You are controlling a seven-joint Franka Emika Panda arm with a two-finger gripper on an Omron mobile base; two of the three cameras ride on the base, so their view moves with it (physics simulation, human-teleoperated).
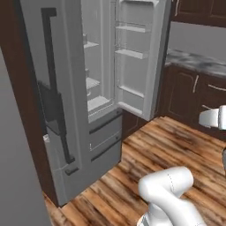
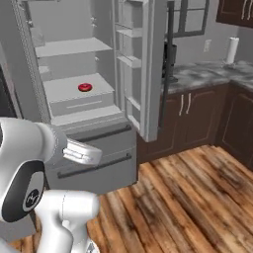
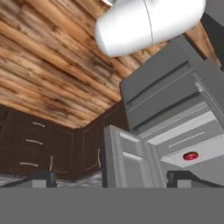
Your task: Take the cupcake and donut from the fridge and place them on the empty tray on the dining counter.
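Sitting on a pale fridge (image 2: 94, 138) shelf, glossy red ring donut (image 2: 85, 87) (small), jaws spread wide, plank floor (image 2: 197, 197).

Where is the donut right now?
In the right base view the donut lies on a pale inner shelf of the open fridge, just above a drawer front. The hand view also shows it on that shelf.

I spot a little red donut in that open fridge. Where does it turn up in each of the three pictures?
Left base view: I can't make out the donut; the shelves are seen edge-on past the fridge door.
Right base view: the donut lies on a pale shelf, upper left.
Hand view: the donut sits at lower right; this picture is rolled over.
Shared landmark: the fridge's lower drawers.
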